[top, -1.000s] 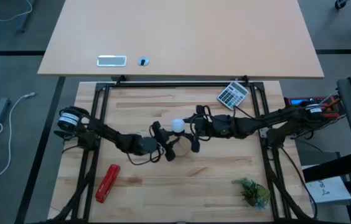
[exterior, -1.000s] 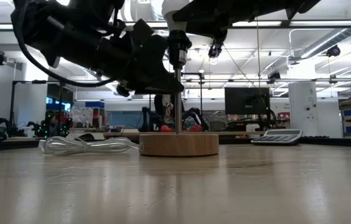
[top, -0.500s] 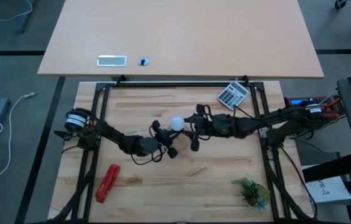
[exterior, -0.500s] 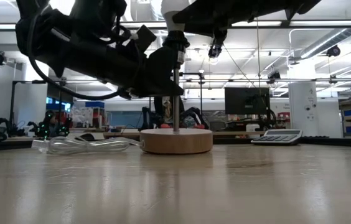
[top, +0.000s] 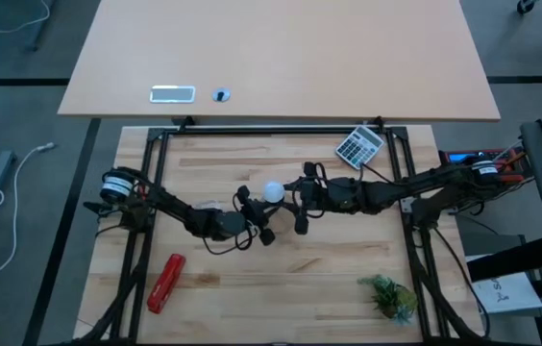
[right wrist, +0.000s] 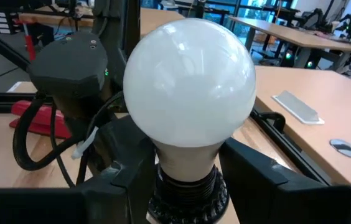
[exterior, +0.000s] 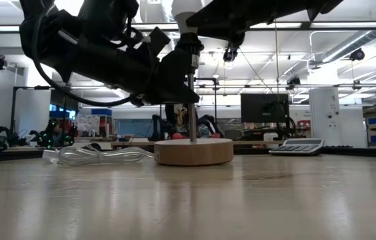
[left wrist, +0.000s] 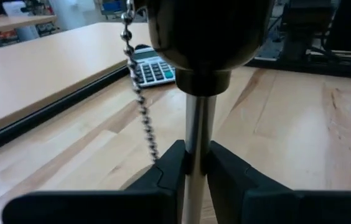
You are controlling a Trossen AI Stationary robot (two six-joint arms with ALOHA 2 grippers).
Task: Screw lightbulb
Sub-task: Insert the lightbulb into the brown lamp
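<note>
Near the desk's middle, the left pincer (left wrist: 195,168) clamps the lamp's thin metal stem (left wrist: 198,134); the right pincer (right wrist: 185,168) grips the white rounded lightbulb (right wrist: 190,93) atop the black socket (left wrist: 210,31). Hold the stem firm and turn the lightbulb squarely.

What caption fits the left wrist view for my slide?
Left gripper shut on the lamp's metal stem, bead chain hanging beside.

Lit evenly from above by bright ceiling strips (exterior: 348,25), glaring white in the low view. Soft, faint shadows on the wooden table (top: 281,279). Arms reduced to dark silhouettes against the bright room. Blurred at close range in the left wrist view; soft sheen on the lightbulb (right wrist: 190,81).
</note>
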